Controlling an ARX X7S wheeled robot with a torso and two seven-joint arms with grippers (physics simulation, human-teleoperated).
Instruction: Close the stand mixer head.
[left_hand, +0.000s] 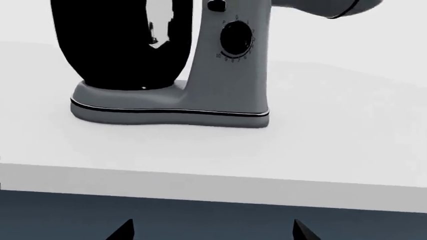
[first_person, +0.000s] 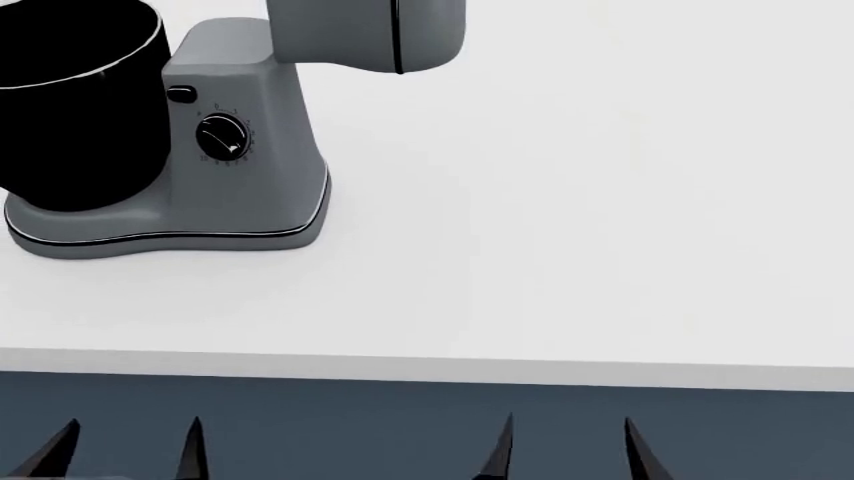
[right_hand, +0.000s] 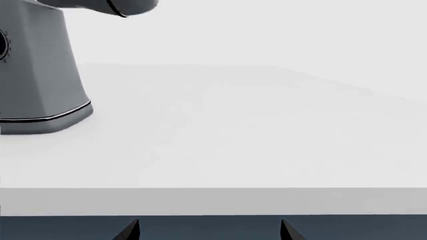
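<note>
Grey stand mixer head (first_person: 363, 35), black-seamed

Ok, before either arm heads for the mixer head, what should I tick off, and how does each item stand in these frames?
1. Mixer head is open, tilted back behind the column: ok, the job is not yet done.
2. Left gripper empty and open, fingertips apart below the counter edge: ok.
3. Right gripper empty and open: ok.
4. Path to the head clear: ok in what shows; nothing lies on the counter to the mixer's right.
5. Bowl seated on the base: ok.
6. Whole head in view for aiming a push: not ok; every view crops it at the top edge.
</note>
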